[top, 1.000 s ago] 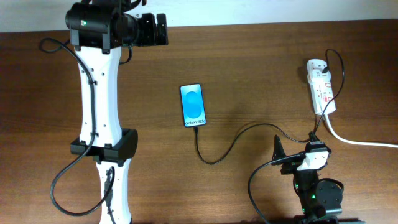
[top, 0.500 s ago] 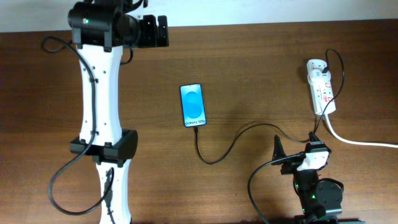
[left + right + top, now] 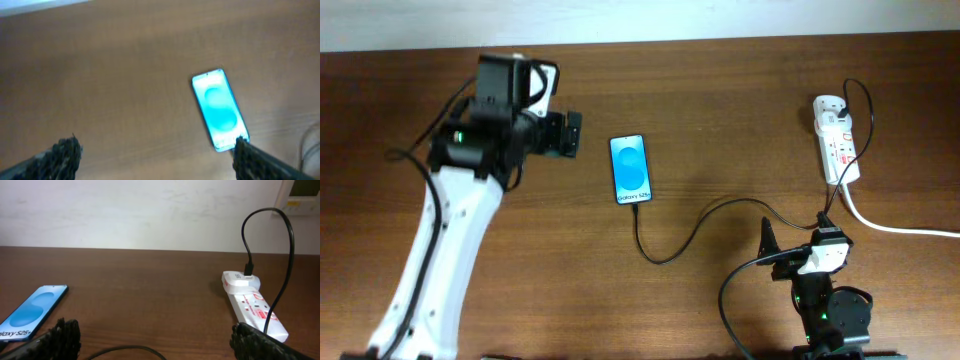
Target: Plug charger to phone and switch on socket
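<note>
Both gape wide: we see the left gripper (image 3: 157, 141) near the phone (image 3: 220, 110), the right gripper (image 3: 154, 327) well apart from it.

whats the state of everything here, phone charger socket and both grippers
phone: flat, face up, screen lit
charger: one end plugged into the socket, tip at the phone's bottom edge; seated or not, cannot tell
socket: charger plugged in; switch position too small to tell
left gripper: open, empty, beside the phone
right gripper: open, empty
</note>
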Motion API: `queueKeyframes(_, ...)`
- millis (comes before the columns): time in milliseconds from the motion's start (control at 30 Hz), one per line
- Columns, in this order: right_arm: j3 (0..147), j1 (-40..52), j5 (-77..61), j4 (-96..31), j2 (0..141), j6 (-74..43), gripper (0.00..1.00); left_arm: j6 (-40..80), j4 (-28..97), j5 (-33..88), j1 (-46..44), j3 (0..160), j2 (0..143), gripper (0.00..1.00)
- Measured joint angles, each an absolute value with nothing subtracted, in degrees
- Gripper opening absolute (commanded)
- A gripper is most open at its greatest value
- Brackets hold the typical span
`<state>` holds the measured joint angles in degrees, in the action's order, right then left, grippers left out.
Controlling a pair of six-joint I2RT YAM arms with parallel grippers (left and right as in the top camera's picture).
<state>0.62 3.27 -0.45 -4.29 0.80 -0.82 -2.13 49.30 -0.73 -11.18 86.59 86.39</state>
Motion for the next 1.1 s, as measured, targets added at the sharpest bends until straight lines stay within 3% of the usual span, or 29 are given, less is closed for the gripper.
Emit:
queueKeyframes(233,0.6,3.3,-0.4,-4.3,0.8,-0.8,0.98,-3.7,23.0,-0.9,-10.2,57.1,65.5,1.00)
queueKeyframes(533,0.6,3.4,-0.4,-4.3,0.7,-0.8,0.99,-5.6,-0.6,-0.9,-5.5,25.2,36.6,1.00)
queueKeyframes(767,0.6,3.4,-0.4,-4.3,0.7,-0.8,0.99,-14.2,-6.7,-0.1,-4.3,10.3,18.3,0.99)
queueKeyframes(1100,0.6,3.4,-0.4,-4.3,0.7,-0.8,0.99,-16.6,-1.9,0.0,0.4,0.8,1.0,1.00)
